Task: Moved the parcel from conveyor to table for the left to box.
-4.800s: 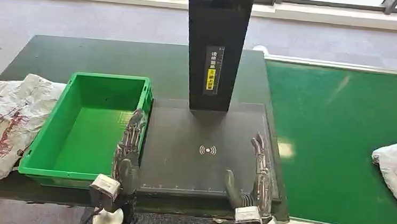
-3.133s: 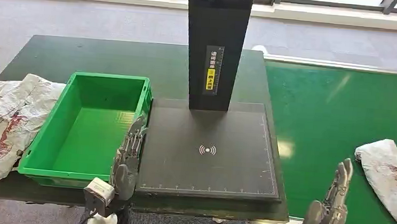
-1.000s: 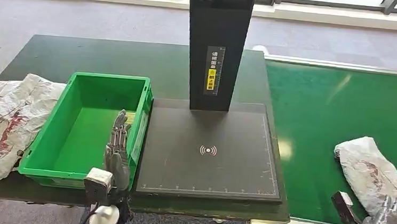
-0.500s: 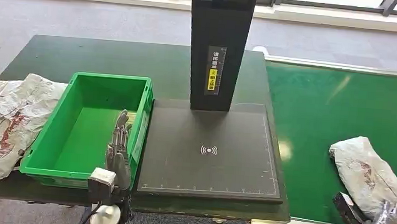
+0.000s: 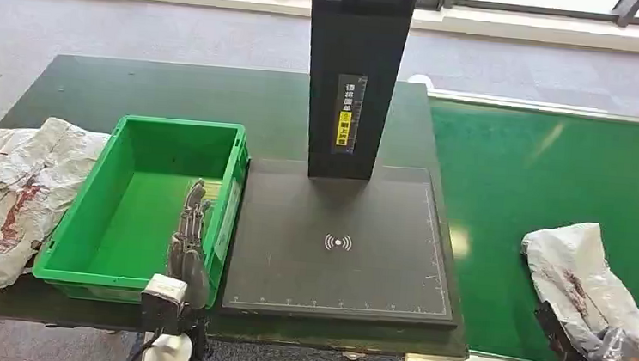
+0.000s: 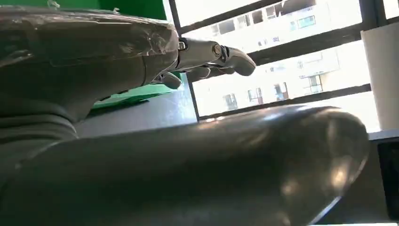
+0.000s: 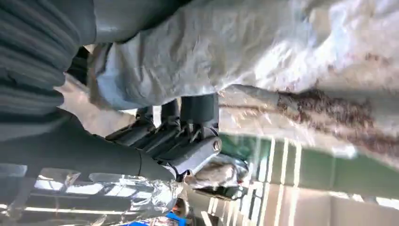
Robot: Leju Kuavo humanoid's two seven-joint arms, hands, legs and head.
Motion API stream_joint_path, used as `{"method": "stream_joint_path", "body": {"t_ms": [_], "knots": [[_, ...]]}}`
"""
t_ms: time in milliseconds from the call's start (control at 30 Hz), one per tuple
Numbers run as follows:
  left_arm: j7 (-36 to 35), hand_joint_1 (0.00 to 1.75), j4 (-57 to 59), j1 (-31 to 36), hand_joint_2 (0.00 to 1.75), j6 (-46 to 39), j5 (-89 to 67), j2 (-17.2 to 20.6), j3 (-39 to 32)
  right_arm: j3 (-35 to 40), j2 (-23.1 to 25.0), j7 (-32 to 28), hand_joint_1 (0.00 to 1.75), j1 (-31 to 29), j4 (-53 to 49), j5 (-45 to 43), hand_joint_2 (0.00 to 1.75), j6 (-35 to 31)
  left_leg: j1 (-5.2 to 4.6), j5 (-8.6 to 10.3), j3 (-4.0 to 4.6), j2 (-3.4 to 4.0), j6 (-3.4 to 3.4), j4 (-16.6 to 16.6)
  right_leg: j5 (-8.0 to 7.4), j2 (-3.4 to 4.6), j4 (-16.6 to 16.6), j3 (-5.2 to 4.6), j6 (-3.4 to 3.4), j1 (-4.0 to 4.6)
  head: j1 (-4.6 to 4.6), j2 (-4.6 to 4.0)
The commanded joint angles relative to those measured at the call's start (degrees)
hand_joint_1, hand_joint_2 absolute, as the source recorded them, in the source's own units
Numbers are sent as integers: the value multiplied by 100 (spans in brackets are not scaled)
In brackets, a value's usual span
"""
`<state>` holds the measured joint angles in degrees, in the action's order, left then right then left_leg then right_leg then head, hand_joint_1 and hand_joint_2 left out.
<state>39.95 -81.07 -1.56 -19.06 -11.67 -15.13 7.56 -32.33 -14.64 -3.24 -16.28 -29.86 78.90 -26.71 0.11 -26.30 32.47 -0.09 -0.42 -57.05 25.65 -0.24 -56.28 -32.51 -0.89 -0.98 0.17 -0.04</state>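
Silver right hand (image 5: pixel 625 355), nearest item, at the near edge of the conveyor (image 5: pixel 504 195): fingers wrapped onto the near end of the parcel (image 5: pixel 588 284), gripping it. In the right wrist view the dark fingers (image 7: pixel 183 129) press into the crumpled wrapping of the parcel (image 7: pixel 282 70).

Parcel: soft bag of white-grey crinkled plastic, creased all over, with dark reddish-brown streaks and smears running along its length. Lies on the green belt at the conveyor's near right side, its far end free, its near end under the right hand.

Left hand (image 5: pixel 188 248): held upright just in front of the desk (image 5: pixel 134 88), at the near right corner of the green bin (image 5: pixel 79 239); fingers straight and close together, holding nothing. In the left wrist view the fingers (image 6: pixel 211 54) reach out flat, apart from any object.

Green bin: open-topped plastic crate, standing on the desk left of the dark pad (image 5: pixel 341 243).

Dark pad: flat black plate with a white wireless symbol and ruled edge marks, touching the bin's right wall.

Second bag (image 5: pixel 9 195): same white crinkled plastic with red-brown stains, lying on the desk's left end, beside the bin.

Black post (image 5: pixel 357 71): upright column at the pad's far edge, bearing a yellow-and-white label.
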Motion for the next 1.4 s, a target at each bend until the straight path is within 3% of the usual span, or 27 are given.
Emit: {"method": "stream_joint_path", "body": {"t_ms": [33,167,233,267,300,400,467,533,667,767,967,1233,1400], "knots": [[-1,0,-75,-193,0,14,-43,-50,-244,-68,548,-87,175,-151,-639,-213,175,-73,3,0,-10,26,-5,9,-7,27,6,-10,9,4,0,0],[-1,0,-134,-256,0,-29,-51,-78,-288,-75,686,-725,175,-161,-874,-760,175,-493,3,1,-9,7,-4,6,-2,3,2,-8,6,3,0,2],[5,0,-209,-323,0,-59,-73,-87,-309,37,880,-1034,175,-64,-1335,-1163,175,-613,5,-3,-14,32,-5,10,-7,29,7,-10,11,5,0,0],[5,0,-237,-350,0,-76,-88,-93,-319,94,1070,-1399,175,71,-1770,-1595,175,-705,3,-1,-4,20,-4,5,-4,15,0,-15,7,3,0,0],[5,0,-245,-359,0,-77,-94,-93,-318,136,1096,-1401,175,125,-1860,-1615,175,-674,3,-1,-4,17,-4,5,-4,13,0,-13,7,3,0,0],[5,0,-257,-375,0,-88,-143,-113,-327,566,1650,-2164,175,901,-3591,-2881,175,-599,7,0,-7,13,-8,9,-2,11,2,-12,13,7,0,0],[5,0,-252,-371,0,-88,-145,-115,-327,600,1697,-2134,175,977,-3698,-2894,175,-601,8,0,-6,3,-10,10,2,0,2,-11,15,8,0,0],[5,0,-242,-355,0,-85,-144,-122,-336,781,1812,-2576,175,1200,-4144,-3330,175,-642,5,-2,-8,0,-10,11,6,-1,-1,-10,13,6,0,0],[5,0,-269,-354,0,-56,-226,-197,-376,1675,2456,-3183,175,1800,-5427,-3711,175,-551,6,-2,-2,-3,-9,8,9,-4,-5,-16,11,6,0,2],[-5,0,-276,-344,0,5,-309,-220,-383,2549,2704,-3272,175,2200,-6049,-3906,175,-740,11,-8,-3,17,-12,9,13,16,-7,-18,17,11,0,0],[-8,0,-112,-212,0,81,-371,-223,-306,3595,2806,-3330,175,2256,-5688,-3968,175,-432,16,-2,-2,-7,-12,10,19,-11,-4,-16,19,17,0,0],[-78,0,131,54,0,158,-375,-253,-209,4095,2805,-3070,175,1796,-4387,-4022,175,233,17,8,-8,-6,-14,16,13,-9,6,-9,21,18,0,2],[-100,0,181,102,0,189,-366,-252,-205,4072,2799,-2958,175,1735,-4164,-3932,175,325,16,8,-10,-8,-14,14,14,-8,3,-11,20,17,-2,0]]}}
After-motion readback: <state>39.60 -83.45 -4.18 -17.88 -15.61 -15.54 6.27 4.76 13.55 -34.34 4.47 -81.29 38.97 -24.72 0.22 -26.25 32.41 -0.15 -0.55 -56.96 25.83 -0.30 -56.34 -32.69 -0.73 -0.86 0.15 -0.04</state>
